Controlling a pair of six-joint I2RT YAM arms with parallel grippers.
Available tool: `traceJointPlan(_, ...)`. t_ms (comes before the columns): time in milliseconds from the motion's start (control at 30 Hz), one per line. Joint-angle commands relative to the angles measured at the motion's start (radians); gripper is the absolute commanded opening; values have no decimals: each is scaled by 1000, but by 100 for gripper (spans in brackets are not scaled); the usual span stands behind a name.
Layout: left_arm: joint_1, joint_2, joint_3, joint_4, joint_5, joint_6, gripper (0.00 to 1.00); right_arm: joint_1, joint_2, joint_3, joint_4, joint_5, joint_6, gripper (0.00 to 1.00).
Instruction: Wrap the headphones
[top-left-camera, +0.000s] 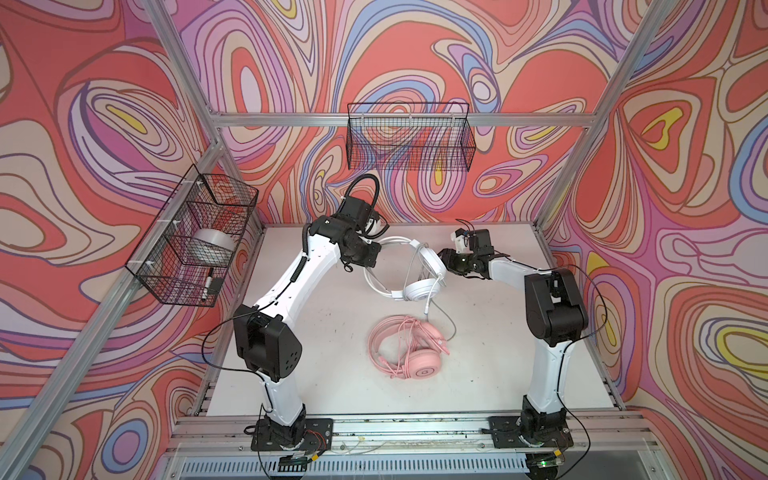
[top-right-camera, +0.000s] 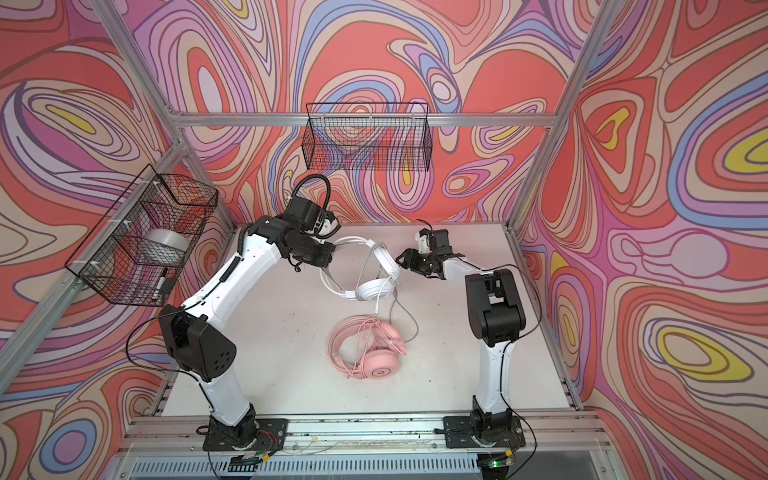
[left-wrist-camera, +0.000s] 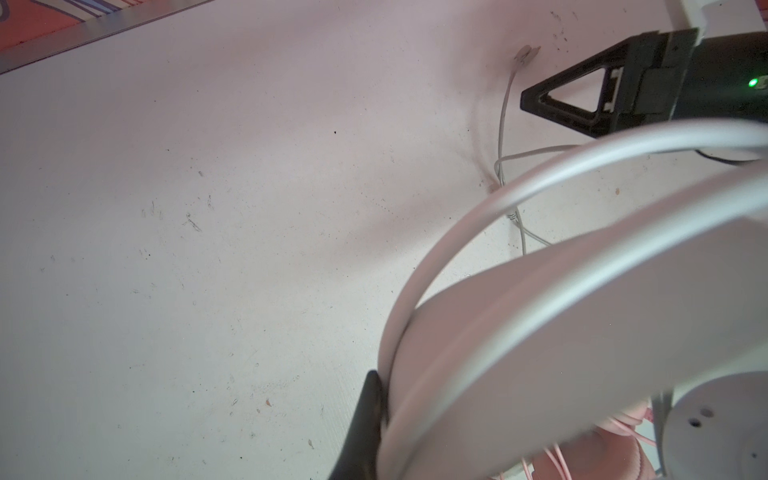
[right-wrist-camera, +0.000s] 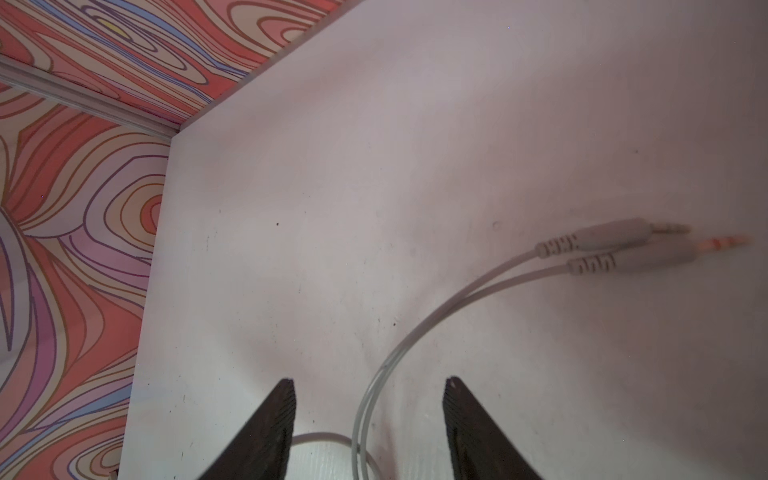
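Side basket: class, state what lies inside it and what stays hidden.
Inside the side basket sit a white roll in the middle compartment and a marker in the nearest one. The mesh blurs the far compartment; its contents cannot be told.

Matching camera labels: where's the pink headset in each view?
Both top views: pink headset lies on the table, nearer the arm bases than the white headset.
Left wrist: pink sliver behind the white headset's band.
Right wrist: not in it.
Shared landmark: the white headset's grey-white cable, in all four.
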Motion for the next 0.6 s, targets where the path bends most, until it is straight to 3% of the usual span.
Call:
traceJointPlan(0,3,-52,3,40,60,-25,0,5,34,13,56,-15,100,59)
traceJointPlan(167,4,-49,4,45,72,-31,0,26,92,48,72,-20,146,55)
traceJointPlan(267,3,-51,4,48,70,-40,0,32,135,76,78,-47,183,42)
traceJointPlan(433,8,-70,6,57,37,-62,0,23,113,29,100,1,193,4)
traceJointPlan(567,51,-96,17,67,50,-129,0,-24,61,-6,25,74,132,0)
